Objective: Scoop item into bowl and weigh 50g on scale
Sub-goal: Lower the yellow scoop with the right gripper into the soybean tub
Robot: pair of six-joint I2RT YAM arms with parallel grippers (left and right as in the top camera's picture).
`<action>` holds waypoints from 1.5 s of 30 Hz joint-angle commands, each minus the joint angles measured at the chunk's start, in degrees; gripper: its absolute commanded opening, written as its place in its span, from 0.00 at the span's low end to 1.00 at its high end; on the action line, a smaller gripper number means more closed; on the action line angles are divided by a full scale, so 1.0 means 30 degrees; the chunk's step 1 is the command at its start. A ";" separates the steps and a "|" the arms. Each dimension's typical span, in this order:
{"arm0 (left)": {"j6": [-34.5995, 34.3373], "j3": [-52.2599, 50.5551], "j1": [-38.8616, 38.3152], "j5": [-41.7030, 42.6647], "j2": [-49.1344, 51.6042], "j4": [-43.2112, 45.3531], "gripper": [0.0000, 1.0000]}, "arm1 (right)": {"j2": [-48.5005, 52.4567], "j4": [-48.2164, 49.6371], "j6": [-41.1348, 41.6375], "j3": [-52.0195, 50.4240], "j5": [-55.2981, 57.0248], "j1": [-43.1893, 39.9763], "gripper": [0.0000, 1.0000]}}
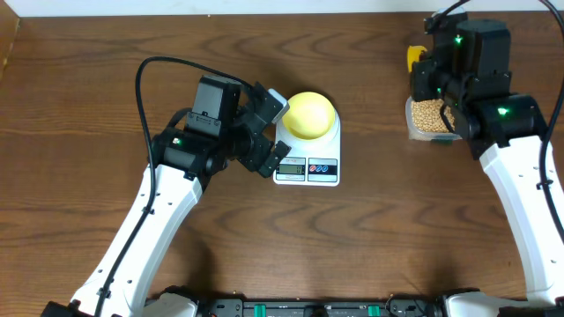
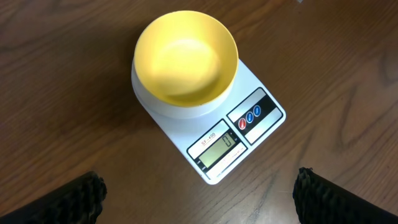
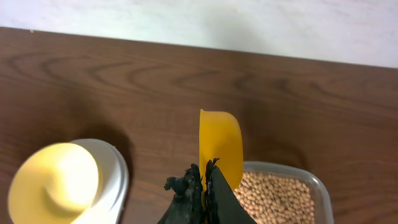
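Overhead: bowl (image 1: 310,114) sits on scale (image 1: 317,169), mid-worktop (image 1: 370,246); beans (image 1: 429,114) lie in tub (image 1: 411,132), far right. Left wrist: bowl empty; left end effector (image 2: 198,180) spread wide before scale. Right wrist: right end effector (image 3: 205,180) clamped on scoop (image 3: 219,146), above beans.

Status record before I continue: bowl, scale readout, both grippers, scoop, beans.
bowl: empty, sitting on the scale
display: reads 0
left gripper: open, above the scale, holding nothing
right gripper: fingers shut on the scoop
scoop: yellow, turned on edge by the tub rim; inside not visible
beans: in the clear tub, none in the bowl
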 commanded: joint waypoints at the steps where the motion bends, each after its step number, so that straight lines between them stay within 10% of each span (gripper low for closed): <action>1: -0.0240 -0.0109 0.0058 0.0248 -0.0291 -0.0058 0.98 | 0.0022 -0.0517 -0.0867 0.0758 -0.0036 -0.0612 0.01; 45: -0.0240 -0.0109 0.0058 0.0248 -0.0291 -0.0058 0.98 | 0.5333 -0.3417 -0.1559 0.0976 0.3279 -0.3752 0.01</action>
